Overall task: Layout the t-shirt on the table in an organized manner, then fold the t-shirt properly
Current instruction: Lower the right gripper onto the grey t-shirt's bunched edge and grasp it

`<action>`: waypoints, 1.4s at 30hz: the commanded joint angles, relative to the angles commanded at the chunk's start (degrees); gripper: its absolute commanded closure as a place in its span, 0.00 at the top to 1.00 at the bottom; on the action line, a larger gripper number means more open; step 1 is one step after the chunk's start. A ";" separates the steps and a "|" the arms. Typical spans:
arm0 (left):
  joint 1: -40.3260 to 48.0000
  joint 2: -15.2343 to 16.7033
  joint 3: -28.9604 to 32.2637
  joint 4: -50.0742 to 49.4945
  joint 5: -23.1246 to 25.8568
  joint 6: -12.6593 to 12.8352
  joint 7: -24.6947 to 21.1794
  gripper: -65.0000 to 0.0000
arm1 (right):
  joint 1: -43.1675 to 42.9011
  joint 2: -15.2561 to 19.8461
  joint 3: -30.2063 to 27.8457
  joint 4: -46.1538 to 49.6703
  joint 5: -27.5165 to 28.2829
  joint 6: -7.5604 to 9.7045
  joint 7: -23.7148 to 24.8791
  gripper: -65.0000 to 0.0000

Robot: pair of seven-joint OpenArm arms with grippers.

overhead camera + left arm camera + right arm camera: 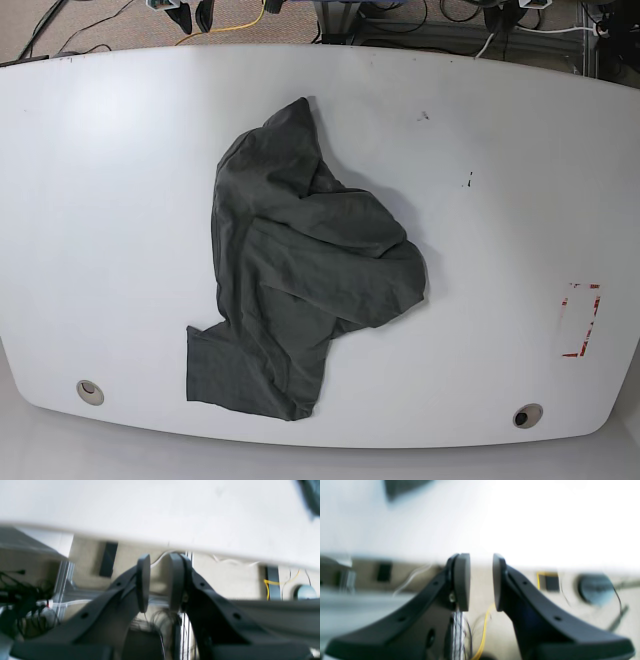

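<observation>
The dark grey t-shirt (300,270) lies crumpled in a heap on the white table (500,150), left of the middle, with its lower part reaching the near edge. In the left wrist view my left gripper (160,562) is open and holds nothing; it hangs off the table's far edge, and a corner of the t-shirt (311,497) shows at the upper right. My right gripper (481,562) is also open and holds nothing, likewise beyond the edge, with the t-shirt (402,487) blurred at the upper left. Both grippers are far from the cloth.
A red tape rectangle (580,320) marks the table's right side. Two round grommet holes (90,391) (527,415) sit near the front edge. Cables and a yellow wire (230,25) lie on the floor behind the table.
</observation>
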 joint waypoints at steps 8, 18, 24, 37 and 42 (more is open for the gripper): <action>-5.45 -2.02 -0.18 0.09 0.09 0.00 0.00 0.19 | 6.77 0.00 -0.44 0.35 0.00 0.00 0.00 0.23; -13.71 -5.36 0.09 0.00 -0.09 0.00 0.00 0.43 | 15.30 0.00 -6.68 0.35 -0.09 -0.26 -0.09 0.36; -17.93 -5.71 0.09 -0.18 0.09 0.00 0.09 0.56 | 19.87 -0.18 -10.29 0.35 -0.09 -0.62 -6.68 0.73; -23.65 -10.11 1.32 -0.26 0.18 0.00 0.09 0.60 | 27.25 -0.35 -14.59 -0.35 0.00 -0.62 -20.48 0.86; -25.76 -10.11 1.32 -0.09 0.09 0.00 3.34 0.60 | 29.63 0.00 -17.05 -1.85 -0.18 -0.70 -26.20 0.86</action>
